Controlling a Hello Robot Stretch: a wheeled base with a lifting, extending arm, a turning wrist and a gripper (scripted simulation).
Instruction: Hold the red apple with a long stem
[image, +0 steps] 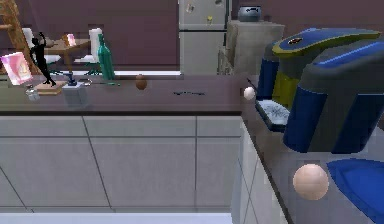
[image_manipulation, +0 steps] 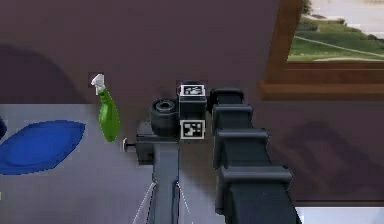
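A small round reddish-brown thing (image: 141, 82) lies on the back counter (image: 200, 103) in the forward view, right of a green bottle (image: 105, 60). In the arm side view the dark arm (image_manipulation: 250, 170) rises from the bottom edge, with two white marker squares (image_manipulation: 192, 109) at its end. Left of them is the gripper's dark body, and its thin fingers (image_manipulation: 152, 200) run down to the bottom edge. The gripper (image_manipulation: 165, 205) is over the grey countertop, and I cannot tell whether it holds anything. A green spray bottle (image_manipulation: 108, 110) stands left of it.
A dark statue (image: 42, 58), a pink item (image: 17, 68) and a pale soap dispenser crowd the counter's left end. A blue-black machine (image: 320, 85), two pale balls (image: 310, 181) (image: 249, 93) and a blue plate (image_manipulation: 40, 145) sit on the side counter. A fridge (image: 203, 35) stands behind.
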